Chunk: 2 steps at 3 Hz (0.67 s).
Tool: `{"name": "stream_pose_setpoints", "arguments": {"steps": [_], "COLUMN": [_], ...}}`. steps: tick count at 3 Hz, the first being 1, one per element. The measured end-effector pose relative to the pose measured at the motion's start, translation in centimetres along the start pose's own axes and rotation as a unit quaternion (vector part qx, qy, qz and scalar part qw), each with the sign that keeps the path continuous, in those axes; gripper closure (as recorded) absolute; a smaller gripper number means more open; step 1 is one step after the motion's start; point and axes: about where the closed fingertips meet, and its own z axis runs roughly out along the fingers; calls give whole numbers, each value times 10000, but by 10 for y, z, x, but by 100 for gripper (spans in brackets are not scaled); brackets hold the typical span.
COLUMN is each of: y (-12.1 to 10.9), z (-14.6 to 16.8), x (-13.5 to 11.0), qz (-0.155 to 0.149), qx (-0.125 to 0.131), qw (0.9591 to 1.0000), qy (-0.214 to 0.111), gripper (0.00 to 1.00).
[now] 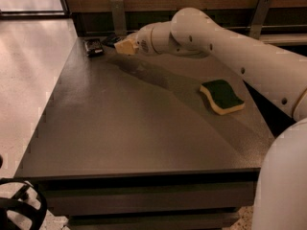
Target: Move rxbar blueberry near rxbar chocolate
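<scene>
The rxbar chocolate, a small blackish-brown packet with a lighter patch, lies at the table's far left corner. Just to its right a dark flat wrapper, the rxbar blueberry, is held in my gripper, above the table. My gripper, with pale yellowish tips, is low over the table at the far left, a short way right of the chocolate packet. The white arm reaches in from the right.
A green-and-yellow sponge lies on the right side of the dark table. A wooden wall with metal brackets runs behind the table. Pale floor lies to the left. The robot's white body fills the lower right.
</scene>
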Motion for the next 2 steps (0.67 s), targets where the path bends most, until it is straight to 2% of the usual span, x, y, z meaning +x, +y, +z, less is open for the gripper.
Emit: {"name": "stream_pose_setpoints", "arguments": {"steps": [2], "y": [-12], "z": [40], "x": [33], "qz": [319], "qx": [296], "qw": [9990], "qy": [16], "gripper": [100]}}
